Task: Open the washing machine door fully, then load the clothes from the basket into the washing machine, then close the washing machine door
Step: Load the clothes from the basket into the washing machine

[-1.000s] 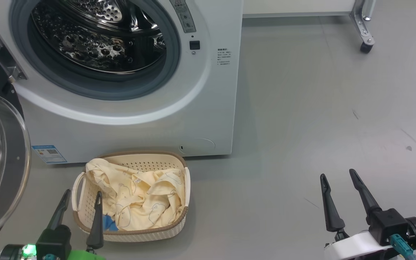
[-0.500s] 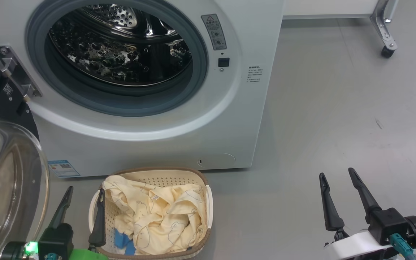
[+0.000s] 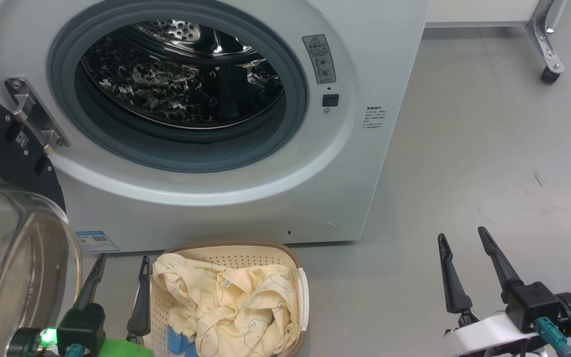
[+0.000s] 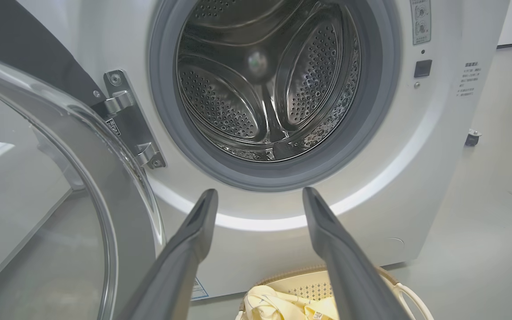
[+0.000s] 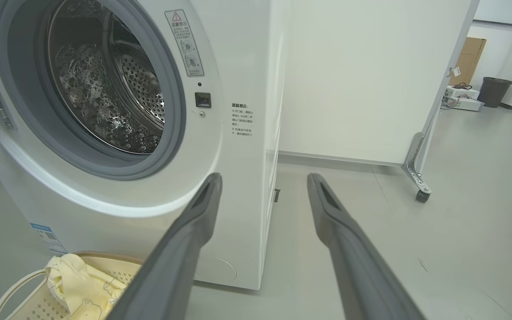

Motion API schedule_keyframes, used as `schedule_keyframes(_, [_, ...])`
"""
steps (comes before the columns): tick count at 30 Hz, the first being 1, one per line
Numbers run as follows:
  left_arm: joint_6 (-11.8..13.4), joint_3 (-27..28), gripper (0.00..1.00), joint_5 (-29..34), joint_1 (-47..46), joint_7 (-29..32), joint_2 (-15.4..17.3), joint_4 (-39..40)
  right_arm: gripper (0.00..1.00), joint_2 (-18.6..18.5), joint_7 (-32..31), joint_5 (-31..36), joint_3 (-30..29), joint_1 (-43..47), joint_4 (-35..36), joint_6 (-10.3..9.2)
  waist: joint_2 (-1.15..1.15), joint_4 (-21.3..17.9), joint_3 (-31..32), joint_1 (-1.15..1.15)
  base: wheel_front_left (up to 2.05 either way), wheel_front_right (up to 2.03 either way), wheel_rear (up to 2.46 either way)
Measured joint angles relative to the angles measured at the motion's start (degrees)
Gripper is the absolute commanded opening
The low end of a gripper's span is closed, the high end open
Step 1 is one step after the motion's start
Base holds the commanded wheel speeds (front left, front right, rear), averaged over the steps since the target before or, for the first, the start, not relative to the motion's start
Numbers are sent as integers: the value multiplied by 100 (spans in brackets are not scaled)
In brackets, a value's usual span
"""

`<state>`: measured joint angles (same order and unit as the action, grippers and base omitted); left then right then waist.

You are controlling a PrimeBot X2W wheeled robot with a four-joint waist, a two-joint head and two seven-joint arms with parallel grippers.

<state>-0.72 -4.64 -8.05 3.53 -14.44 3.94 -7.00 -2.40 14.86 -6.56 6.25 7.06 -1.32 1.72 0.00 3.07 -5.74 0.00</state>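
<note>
With the door [image 3: 18, 258] swung wide on your left, loading comes next. The clothes [image 3: 231, 302] lie in the basket [image 3: 246, 249] on the floor [image 3: 464, 148] before the washing machine [image 3: 379, 59]. Your left claw [image 3: 123, 260], just beside the basket, and right claw [image 3: 461, 234] gape empty; lower the left onto the fabric.

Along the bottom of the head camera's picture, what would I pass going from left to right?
The washing machine door, standing open → the left gripper → the basket holding the clothes → the right gripper.
</note>
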Motion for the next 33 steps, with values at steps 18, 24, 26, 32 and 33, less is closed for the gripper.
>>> schedule_keyframes(18, [-15, -103, 100, -49, -7, 0, -66, -169, 100, 0, 0, 9, -12, -71, -80, 24, 0, 29, 16, 0, 4, -6, 2])
schedule_keyframes(24, [-16, -118, 100, -51, -7, 0, -68, -193, 100, 0, 0, 10, -12, -71, -92, 25, 0, 27, 44, 0, 0, 0, 0])
schedule_keyframes(26, [-16, -120, 100, -51, -7, 0, -69, -202, 100, 0, 0, 10, -13, -71, -96, 25, 0, 25, 51, 0, 0, 0, 0])
schedule_keyframes(32, [-16, -146, 100, -52, -7, 0, -75, -248, 100, 0, 0, 13, -14, -71, -97, 67, 0, 24, 58, 0, 0, 0, 0])
schedule_keyframes(33, [-16, -168, 100, -57, -7, 0, -75, -286, 100, 0, 0, 14, -14, -71, -97, 67, 0, 24, 54, 0, 0, 0, 0])
